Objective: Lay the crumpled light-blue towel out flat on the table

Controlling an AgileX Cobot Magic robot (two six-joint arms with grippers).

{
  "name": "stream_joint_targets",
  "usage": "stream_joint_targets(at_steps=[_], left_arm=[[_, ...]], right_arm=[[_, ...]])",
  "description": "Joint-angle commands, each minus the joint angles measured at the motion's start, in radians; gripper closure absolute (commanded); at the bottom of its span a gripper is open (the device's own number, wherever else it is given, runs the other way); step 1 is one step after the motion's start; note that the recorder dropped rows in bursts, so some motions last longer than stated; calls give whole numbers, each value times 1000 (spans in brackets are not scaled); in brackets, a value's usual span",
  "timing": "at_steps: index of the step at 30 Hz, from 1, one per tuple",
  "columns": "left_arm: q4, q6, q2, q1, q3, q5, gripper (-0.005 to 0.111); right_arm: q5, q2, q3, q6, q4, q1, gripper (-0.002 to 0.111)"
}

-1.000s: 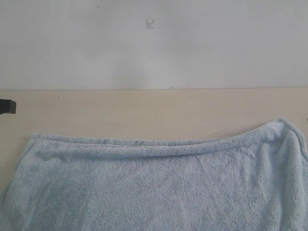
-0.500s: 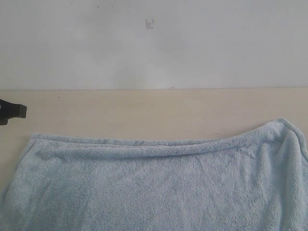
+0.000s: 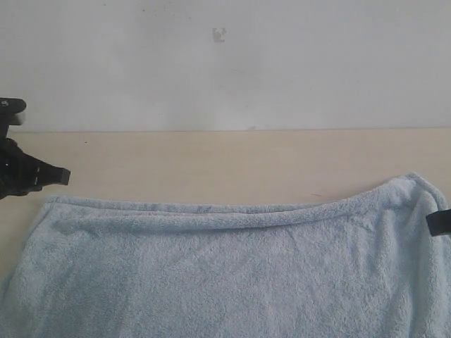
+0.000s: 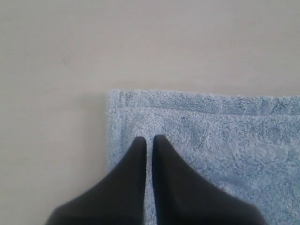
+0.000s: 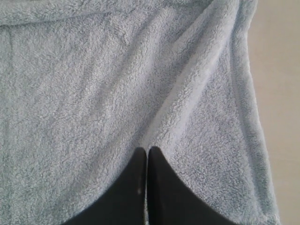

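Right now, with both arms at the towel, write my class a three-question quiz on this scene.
1. True or false: the left gripper is shut, near a corner of the towel.
2. The right gripper points at: A) a white label, B) a raised fold in the towel, C) a hole.
3. Fill in: beyond the towel's far edge lies the bare ____.

Key: 1 true; 2 B; 3 table.

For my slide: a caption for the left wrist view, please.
Shut fingers at a corner of the light-blue towel on the table.
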Motion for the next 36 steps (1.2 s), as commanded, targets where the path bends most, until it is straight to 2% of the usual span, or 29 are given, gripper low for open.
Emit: stream_joint_targets(at_steps=[1, 8, 18, 27, 33, 36], left_arm=[[-7, 10, 97, 0, -46, -23, 103], [-7, 12, 247, 0, -104, -71, 103], [21, 12, 330, 10, -153, -72, 103], [25, 16, 375, 94, -158, -167, 103], [25, 39, 414, 104, -249, -155, 103], [25, 59, 448, 104, -311, -108, 103]], right_arm=[[-11, -8, 4, -4, 3, 0, 108], [-11, -8, 4, -11, 3, 0, 108], [-13, -8, 4, -13, 5, 0, 108], [-19, -8, 4, -13, 17, 0, 108], [-24, -8, 4, -23, 26, 0, 108], [-24, -8, 4, -23, 26, 0, 108]])
